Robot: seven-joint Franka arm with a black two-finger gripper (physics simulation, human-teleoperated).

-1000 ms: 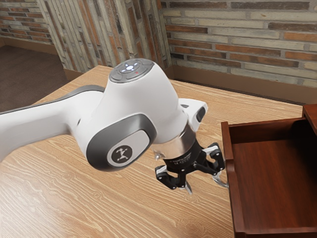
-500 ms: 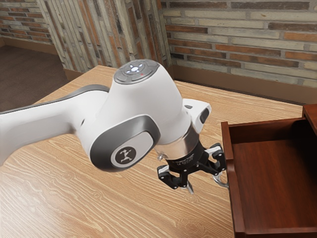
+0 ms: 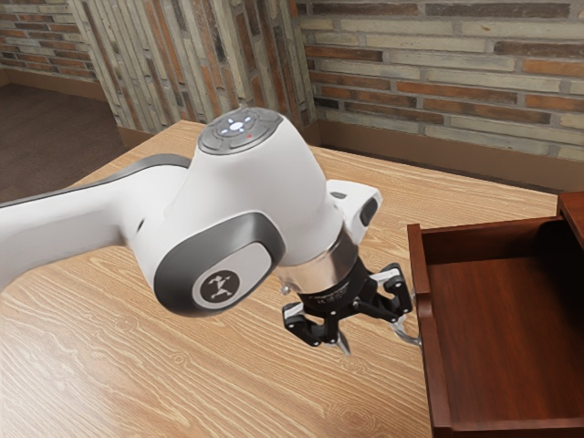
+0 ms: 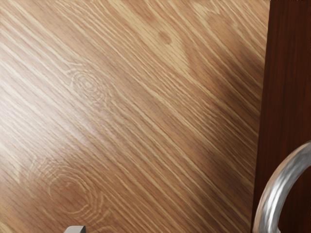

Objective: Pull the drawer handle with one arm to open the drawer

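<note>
The dark red wooden drawer (image 3: 429, 347) stands pulled out at the exterior view's right, its bare inside showing. A curved silver handle (image 3: 407, 335) sticks out of its front panel; the wrist view has the handle (image 4: 278, 191) against the dark front panel (image 4: 286, 87). My black gripper (image 3: 371, 332) hangs just off the drawer front, on the side toward the exterior view's left. It is open, fingers spread wide. One fingertip (image 3: 344, 345) points down at the table, the other sits close beside the handle. Nothing is held.
The light wooden table (image 3: 137, 365) stretches out toward the exterior view's left and front, and its grain runs under my hand (image 4: 121, 121). A brick wall (image 3: 438, 64) rises behind the table. My white arm (image 3: 237, 228) covers the table's middle.
My hand shifted a little toward the exterior view's right, then back left and slightly up. The drawer and its handle have stayed where they were.
</note>
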